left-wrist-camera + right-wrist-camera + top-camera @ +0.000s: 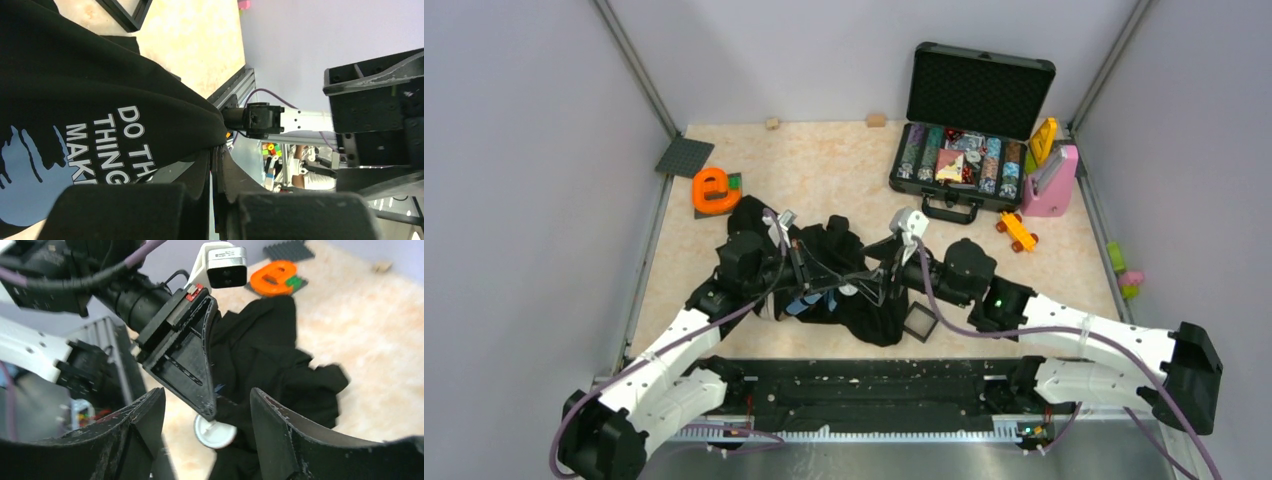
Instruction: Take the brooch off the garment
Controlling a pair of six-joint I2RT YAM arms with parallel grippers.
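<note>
Left fingers (pixel 125 210) are pressed together on a fold of the garment (pixel 874 312), the black cloth running up between the two pads in the left wrist view, with the blue patch (pixel 30 170) and its white lettering just beside them. Right fingers (pixel 285 430) are spread wide and hold nothing; they face the left arm's tips from close by. Between them, in the right wrist view, sits the brooch (pixel 215 433), a small round disc that shows pale from this side. It lies against the cloth's left edge, just under the tip of one left finger; whether it is pinned to the cloth cannot be told. The garment is bunched in a heap at the middle of the worktop (pixel 824 165), toward the near edge. A square black frame (pixel 919 322) lies just beside its right side. An orange letter-shaped block (pixel 714 190) sits near the far left corner, next to a dark studded plate (pixel 684 157). An open black case of chips (pixel 969 150) stands at the far right corner, with a yellow toy car (pixel 1017 232) near its front.
</note>
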